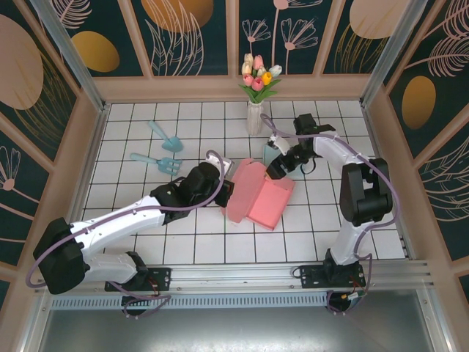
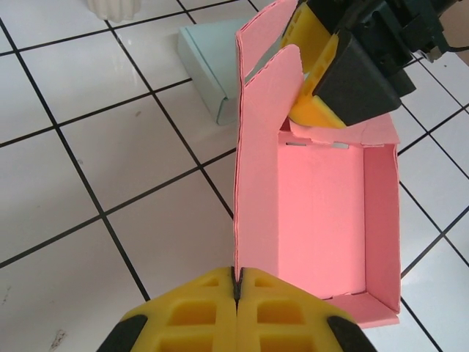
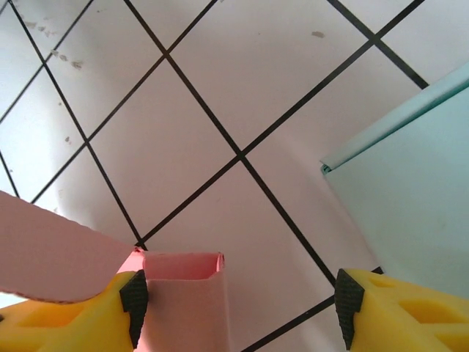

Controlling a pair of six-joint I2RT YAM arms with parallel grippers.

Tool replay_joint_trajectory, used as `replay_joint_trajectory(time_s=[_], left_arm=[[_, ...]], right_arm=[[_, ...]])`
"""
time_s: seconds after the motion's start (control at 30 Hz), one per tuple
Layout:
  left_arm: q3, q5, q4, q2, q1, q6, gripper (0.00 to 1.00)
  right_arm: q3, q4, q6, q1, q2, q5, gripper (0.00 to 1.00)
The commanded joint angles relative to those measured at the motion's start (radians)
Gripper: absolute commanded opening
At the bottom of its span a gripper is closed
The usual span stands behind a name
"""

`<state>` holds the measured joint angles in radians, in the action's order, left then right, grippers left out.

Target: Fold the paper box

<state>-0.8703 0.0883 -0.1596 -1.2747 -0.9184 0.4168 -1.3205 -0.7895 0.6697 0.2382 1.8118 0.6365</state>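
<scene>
At the middle of the tiled desk [image 1: 308,235], the pink paper box [image 1: 267,202] lies open, tray side up, one long wall standing upright. Thin card: light, springy at the creases, easy to dent or tear if pinched hard. I judge it will slide on the tile unless braced. Best hold is a flap edge near a crease, not the floor panel. My left gripper [image 2: 236,293] is clamped tight on the near end of that upright wall. My right gripper [image 3: 242,308] stands wide at the far end, holding nothing. The end flap sits just beside the finger at the left of its wrist view, a small teal box [image 3: 410,205] near the other
</scene>
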Motion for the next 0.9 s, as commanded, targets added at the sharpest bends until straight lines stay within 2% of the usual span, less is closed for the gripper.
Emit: replay_joint_trajectory(time_s=[0.0, 0.53, 0.63, 0.7, 0.87], left_arm=[[0.013, 0.026, 0.009, -0.009, 0.001, 0.005, 0.00], [-0.035, 0.091, -0.034, -0.069, 0.001, 0.026, 0.00], [-0.037, 0.085, -0.044, -0.059, 0.001, 0.025, 0.00], [-0.024, 0.053, -0.029, -0.041, 0.002, 0.016, 0.00], [0.013, 0.026, 0.005, 0.011, 0.001, 0.004, 0.00]], right_arm=[[0.023, -0.060, -0.008, -0.010, -0.041, 0.071, 0.71], [0.136, -0.040, 0.000, 0.015, -0.179, 0.053, 0.73], [0.132, -0.006, -0.039, 0.018, -0.180, -0.024, 0.73], [0.131, 0.052, -0.096, 0.013, -0.185, -0.146, 0.73], [0.115, 0.053, -0.108, 0.006, -0.198, -0.115, 0.73]])
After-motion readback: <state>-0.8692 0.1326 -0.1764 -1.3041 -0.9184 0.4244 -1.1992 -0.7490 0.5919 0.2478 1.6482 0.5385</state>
